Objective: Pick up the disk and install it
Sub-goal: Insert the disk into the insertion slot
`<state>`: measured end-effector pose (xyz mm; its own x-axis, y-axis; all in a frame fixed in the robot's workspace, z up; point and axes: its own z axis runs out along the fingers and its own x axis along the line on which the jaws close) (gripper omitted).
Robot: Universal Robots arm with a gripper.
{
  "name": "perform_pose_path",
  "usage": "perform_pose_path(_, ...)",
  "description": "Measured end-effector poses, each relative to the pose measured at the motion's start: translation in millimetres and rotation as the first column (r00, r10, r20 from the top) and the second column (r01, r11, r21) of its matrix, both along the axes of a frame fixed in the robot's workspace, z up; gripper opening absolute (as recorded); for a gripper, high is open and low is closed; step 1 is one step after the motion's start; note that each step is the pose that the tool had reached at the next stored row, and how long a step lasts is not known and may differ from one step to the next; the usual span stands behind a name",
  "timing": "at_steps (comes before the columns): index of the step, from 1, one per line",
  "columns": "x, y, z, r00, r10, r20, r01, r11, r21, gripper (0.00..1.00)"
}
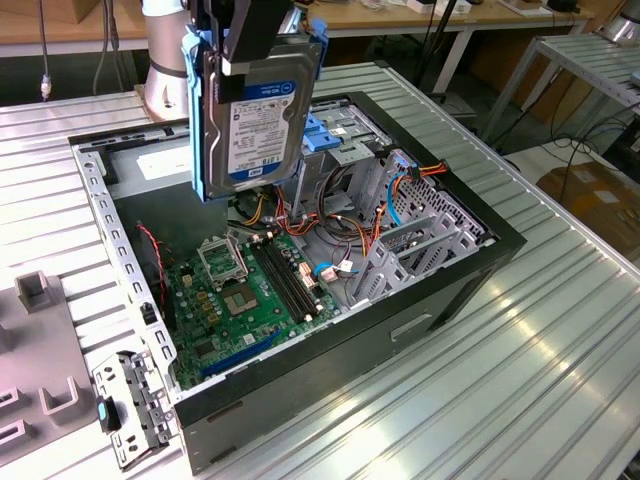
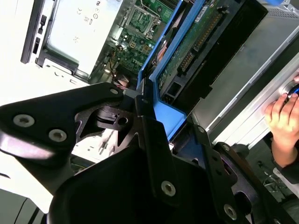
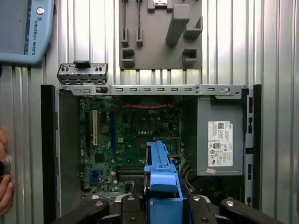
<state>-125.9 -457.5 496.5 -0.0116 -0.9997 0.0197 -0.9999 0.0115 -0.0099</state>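
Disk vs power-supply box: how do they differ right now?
The disk hangs on edge in the gripper above the case; the power-supply box sits inside it. The disk is smaller, with blue rails; the box has none. Both are grey metal with white labels.

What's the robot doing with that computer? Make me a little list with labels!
Holding: the disk, hanging upright, clamped in the gripper jaws
Where: in the air above the open computer case
Inside case: green motherboard, grey power supply
Installed yet: no
Nearby: a person's hand beside the case
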Motion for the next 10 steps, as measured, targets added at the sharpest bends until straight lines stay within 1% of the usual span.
perform_pose_path(4,0.0,-5.7,0.0,1.0,0.0,0.0,0.0,1.0,0.0,0.37)
perform_pose_path(5,0.0,-8.4,0.0,1.0,0.0,0.0,0.0,1.0,0.0,0.37)
perform_pose_path(6,0.0,-10.2,0.0,1.0,0.0,0.0,0.0,1.0,0.0,0.37)
perform_pose_path(10,0.5,-14.5,0.0,1.0,0.0,0.0,0.0,1.0,0.0001,0.37)
